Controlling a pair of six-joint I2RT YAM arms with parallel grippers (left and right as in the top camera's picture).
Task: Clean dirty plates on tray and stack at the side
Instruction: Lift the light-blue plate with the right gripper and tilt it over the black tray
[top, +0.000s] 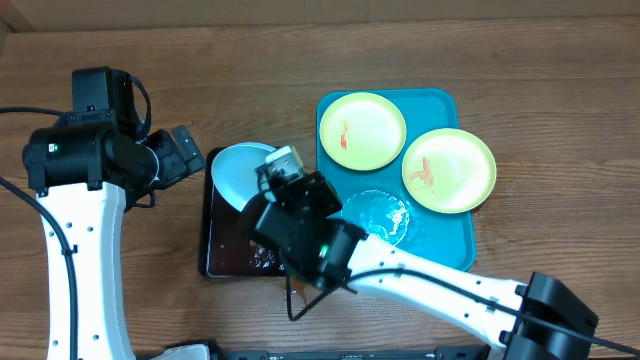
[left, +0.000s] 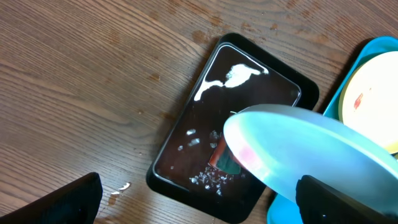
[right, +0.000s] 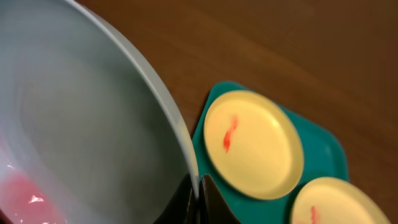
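The teal tray (top: 445, 242), beyond the right fingers (right: 214, 205), carries two smeared yellow-green plates (top: 361, 131). Those fingers clamp the rim of the pale blue plate (top: 235, 172) above the black tray (top: 216, 245). The left fingers (left: 339, 202) hang apart beside it. This looks like the cleaning step; next, its pink smear (right: 28, 196) needs wiping.

Teal tray (top: 450, 240), red-smeared yellow-green plates (top: 362, 131)
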